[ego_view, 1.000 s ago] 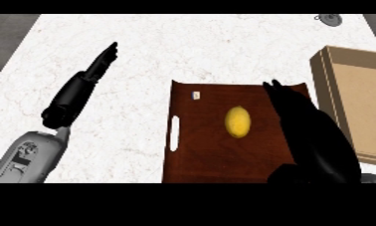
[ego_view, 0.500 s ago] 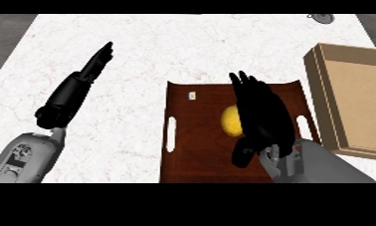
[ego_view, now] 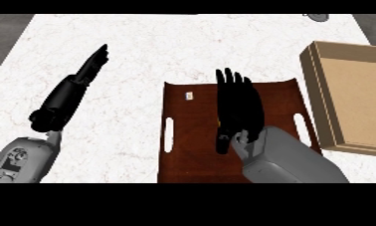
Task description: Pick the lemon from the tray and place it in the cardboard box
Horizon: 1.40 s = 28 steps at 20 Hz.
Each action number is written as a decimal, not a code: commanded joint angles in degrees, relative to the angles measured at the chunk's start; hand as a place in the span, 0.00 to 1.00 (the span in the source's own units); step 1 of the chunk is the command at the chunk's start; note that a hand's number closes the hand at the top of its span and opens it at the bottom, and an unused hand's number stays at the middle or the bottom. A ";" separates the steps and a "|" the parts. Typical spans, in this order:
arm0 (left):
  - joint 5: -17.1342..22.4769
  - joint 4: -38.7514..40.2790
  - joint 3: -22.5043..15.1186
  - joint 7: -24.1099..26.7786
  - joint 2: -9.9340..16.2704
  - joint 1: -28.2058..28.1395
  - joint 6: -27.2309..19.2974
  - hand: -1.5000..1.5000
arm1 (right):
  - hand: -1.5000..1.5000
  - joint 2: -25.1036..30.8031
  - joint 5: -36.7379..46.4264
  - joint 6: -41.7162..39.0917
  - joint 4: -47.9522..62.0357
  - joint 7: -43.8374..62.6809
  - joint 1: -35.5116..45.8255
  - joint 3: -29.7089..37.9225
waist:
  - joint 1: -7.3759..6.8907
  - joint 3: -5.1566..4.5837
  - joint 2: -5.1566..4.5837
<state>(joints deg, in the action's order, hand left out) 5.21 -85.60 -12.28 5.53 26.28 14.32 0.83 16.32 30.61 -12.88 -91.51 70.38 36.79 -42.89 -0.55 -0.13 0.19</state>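
The right hand point(ego_view: 236, 108) lies flat over the middle of the brown tray point(ego_view: 192, 155), fingers straight and pointing away from the robot – it holds nothing yet. The lemon point(ego_view: 219, 122) is under the palm, almost fully hidden; only a small yellow spot shows at the hand's left edge. To do this step well, I think the fingers should curl around the fruit from both sides before any lifting. The lemon's long axis and where it points cannot be told – too little is visible. The cardboard box point(ego_view: 323, 105) waits at the right, the left hand point(ego_view: 86, 73) rests open at the left.
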 commanded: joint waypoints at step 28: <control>-2.26 -0.76 5.69 -0.97 -2.00 -0.45 4.04 0.50 | 0.00 -10.23 15.81 -4.85 10.81 -0.12 -11.28 7.66 | 0.68 0.12 -0.11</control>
<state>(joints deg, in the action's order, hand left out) 2.37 -86.62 -8.49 5.54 23.95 12.87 3.31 8.05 44.61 -15.63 -79.82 63.18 27.79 -35.59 0.13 -0.02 0.09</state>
